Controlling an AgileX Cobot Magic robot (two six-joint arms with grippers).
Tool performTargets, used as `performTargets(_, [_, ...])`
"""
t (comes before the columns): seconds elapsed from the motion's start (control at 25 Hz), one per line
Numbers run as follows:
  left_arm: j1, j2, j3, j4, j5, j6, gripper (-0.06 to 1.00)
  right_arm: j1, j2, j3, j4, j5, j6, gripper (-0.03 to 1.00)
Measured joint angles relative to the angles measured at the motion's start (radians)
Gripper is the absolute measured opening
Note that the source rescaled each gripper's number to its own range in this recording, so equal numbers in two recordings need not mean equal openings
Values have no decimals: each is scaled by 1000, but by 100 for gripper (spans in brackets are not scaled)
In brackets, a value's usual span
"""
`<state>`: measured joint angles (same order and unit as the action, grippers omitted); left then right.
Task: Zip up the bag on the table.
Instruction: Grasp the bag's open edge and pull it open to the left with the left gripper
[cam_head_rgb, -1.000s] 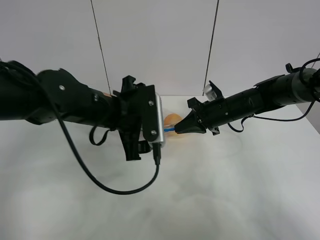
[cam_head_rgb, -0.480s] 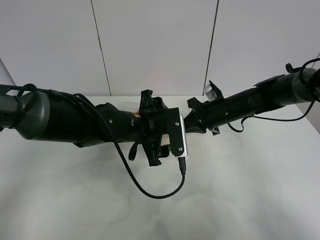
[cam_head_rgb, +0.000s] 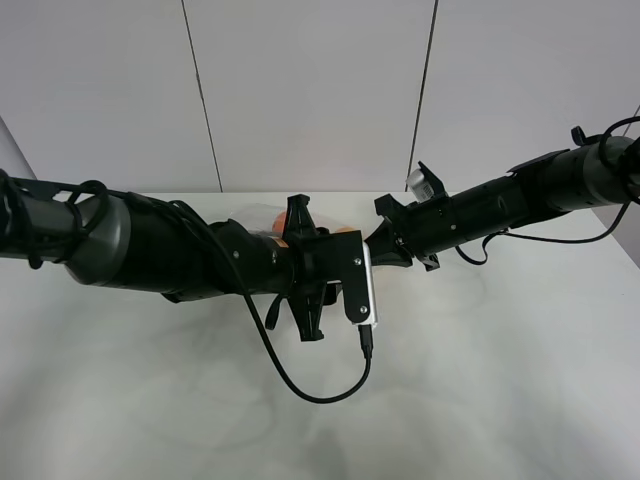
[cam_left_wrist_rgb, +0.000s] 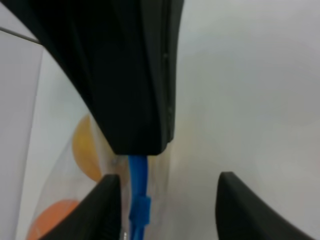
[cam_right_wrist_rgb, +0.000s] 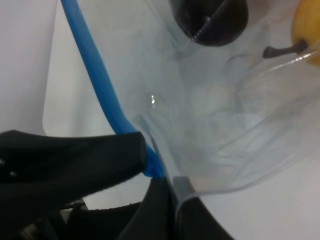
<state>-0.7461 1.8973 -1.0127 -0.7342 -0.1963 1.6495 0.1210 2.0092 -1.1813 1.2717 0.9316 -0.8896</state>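
The left end effector (cam_left_wrist_rgb: 167, 200) had swung in, jaws apart astride the bag's (cam_right_wrist_rgb: 210, 115) zipper strip (cam_left_wrist_rgb: 137, 180) beside the right end effector (cam_right_wrist_rgb: 152, 167) clamping it, seemingly ready to zip.

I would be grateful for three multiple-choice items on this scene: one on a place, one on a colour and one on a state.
1. Where does the right pincer hold the clear crinkly plastic zip bag?
A. In the middle of its clear panel
B. On the thin zipper strip along its edge
C. Nowhere; it hangs clear of the bag

2. What colour is that strip?
A. Blue
B. Red
C. Green

3. How do the jaws of the left pincer stand?
A. Pressed together on nothing
B. Clamped on a fruit
C. Apart, with the strip between them

Answers:
1 B: the right wrist view shows the black fingers closed on the strip at the bag's edge.
2 A: both wrist views show it blue.
3 C: the left wrist view shows the two fingertips apart, with the strip running through the gap.
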Motion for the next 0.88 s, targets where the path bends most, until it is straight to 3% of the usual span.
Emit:
performTargets(0.4, [0, 0, -12, 0, -20, -1, 30, 0, 0, 0, 0, 0, 0, 0])
performTargets(0.68, [0, 0, -12, 0, -41, -1, 3, 0, 0, 0, 10, -6, 0, 0])
performTargets(0.88, [0, 0, -12, 0, -41, -1, 1, 0, 0, 0, 11, -7, 0, 0])
